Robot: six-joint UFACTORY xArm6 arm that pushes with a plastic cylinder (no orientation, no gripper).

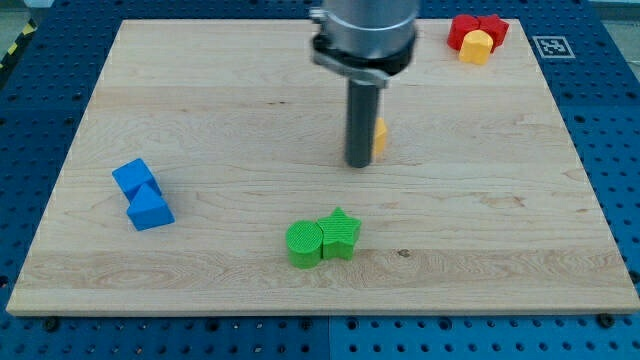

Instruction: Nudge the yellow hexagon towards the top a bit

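— Where are we? Our tip (359, 163), a bare rod gripping nothing, sits in front of the yellow block (380, 134) mid-board, which is mostly hidden behind it.

— So we're lined up; next we push gently toward the top.

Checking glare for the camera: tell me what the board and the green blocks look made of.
Board: looks like pale wood, matte, with visible grain streaks. Green cylinder and green star: probably plastic, uniform colour, dull finish, no highlights.

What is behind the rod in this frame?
A yellow block peeks out at the rod's right edge, just above my tip. Most of it is covered, so its shape cannot be made out.
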